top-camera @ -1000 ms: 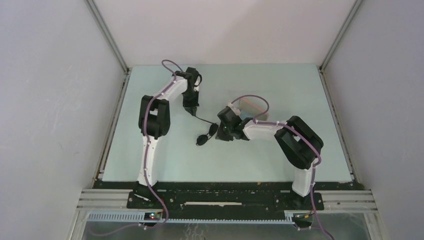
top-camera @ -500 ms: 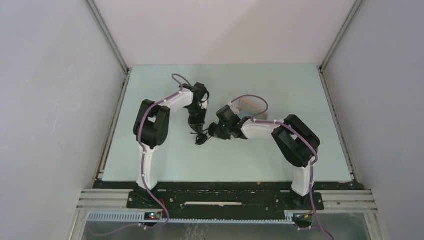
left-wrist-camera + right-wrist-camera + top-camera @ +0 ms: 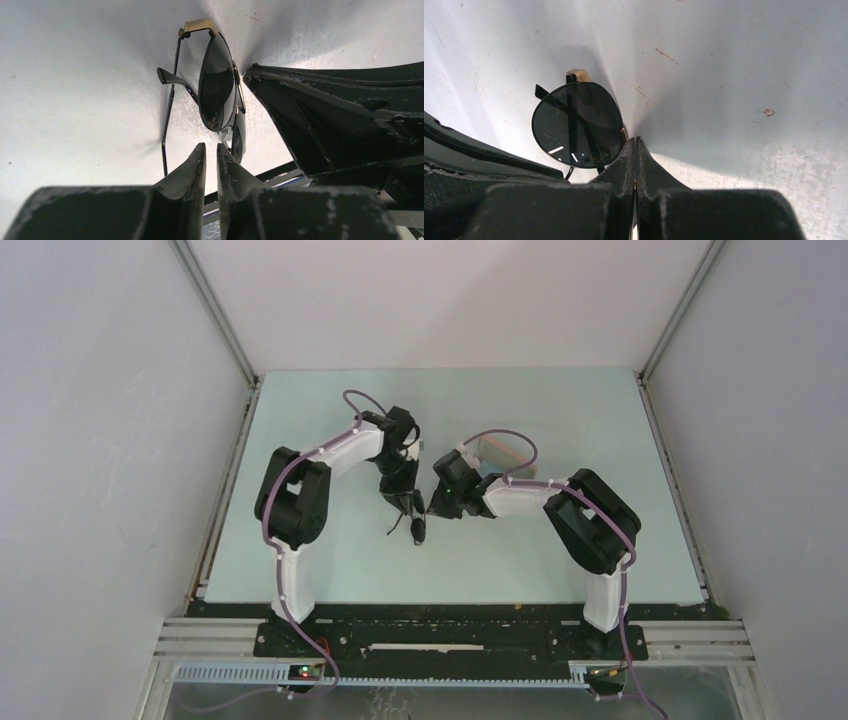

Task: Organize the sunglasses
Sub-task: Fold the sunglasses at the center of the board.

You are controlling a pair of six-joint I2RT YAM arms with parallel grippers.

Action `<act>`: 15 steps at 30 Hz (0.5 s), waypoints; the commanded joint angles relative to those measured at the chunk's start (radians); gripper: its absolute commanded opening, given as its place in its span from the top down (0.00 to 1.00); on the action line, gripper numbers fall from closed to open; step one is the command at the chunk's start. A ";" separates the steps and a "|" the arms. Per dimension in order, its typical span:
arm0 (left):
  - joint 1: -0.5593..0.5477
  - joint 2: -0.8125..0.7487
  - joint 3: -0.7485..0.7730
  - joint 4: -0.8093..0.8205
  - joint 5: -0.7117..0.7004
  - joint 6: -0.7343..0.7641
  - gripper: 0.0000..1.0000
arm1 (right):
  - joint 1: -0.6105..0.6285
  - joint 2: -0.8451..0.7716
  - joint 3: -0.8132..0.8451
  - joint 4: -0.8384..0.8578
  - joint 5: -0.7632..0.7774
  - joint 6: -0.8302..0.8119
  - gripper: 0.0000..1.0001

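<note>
The sunglasses sit just above the table mat between the two grippers, dark round lenses with thin black wire arms. My right gripper is shut on the frame beside one lens. In the right wrist view the lens lies just left of the closed fingertips. My left gripper is shut with a hairline gap and nothing between the jaws. In the left wrist view its tips sit just short of the edge-on sunglasses, with a wire arm to the left.
A pale pink case lies behind the right arm's wrist. The right gripper's black body fills the right of the left wrist view, very close. Metal rails border the pale green mat on both sides.
The left gripper has swung from the far side toward me and is still moving beside the right gripper. The wire arm that stretched out toward it still sticks out. The right gripper barely moved.
</note>
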 commanded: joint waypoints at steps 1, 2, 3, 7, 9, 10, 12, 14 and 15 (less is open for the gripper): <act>0.005 -0.088 0.028 -0.002 -0.043 -0.020 0.81 | 0.007 -0.060 0.026 -0.043 0.045 -0.038 1.00; 0.007 -0.101 0.031 -0.002 -0.072 -0.030 0.80 | 0.012 -0.071 0.025 -0.052 0.053 -0.049 1.00; 0.010 -0.115 0.030 0.000 -0.118 -0.044 0.78 | 0.014 -0.083 0.025 -0.061 0.063 -0.058 1.00; 0.012 -0.182 -0.008 0.053 -0.244 -0.120 0.62 | 0.021 -0.135 0.009 -0.086 0.101 -0.086 0.97; 0.012 -0.210 -0.060 0.103 -0.270 -0.161 0.43 | 0.018 -0.168 -0.001 -0.101 0.115 -0.098 0.94; 0.012 -0.220 -0.080 0.134 -0.276 -0.170 0.38 | 0.017 -0.184 -0.008 -0.112 0.129 -0.105 0.93; 0.010 -0.228 -0.117 0.180 -0.267 -0.172 0.31 | 0.010 -0.223 -0.024 -0.131 0.143 -0.118 0.91; 0.007 -0.225 -0.147 0.211 -0.257 -0.178 0.21 | 0.001 -0.279 -0.038 -0.161 0.153 -0.132 0.90; 0.005 -0.220 -0.162 0.225 -0.245 -0.182 0.18 | -0.002 -0.313 -0.047 -0.177 0.165 -0.140 0.89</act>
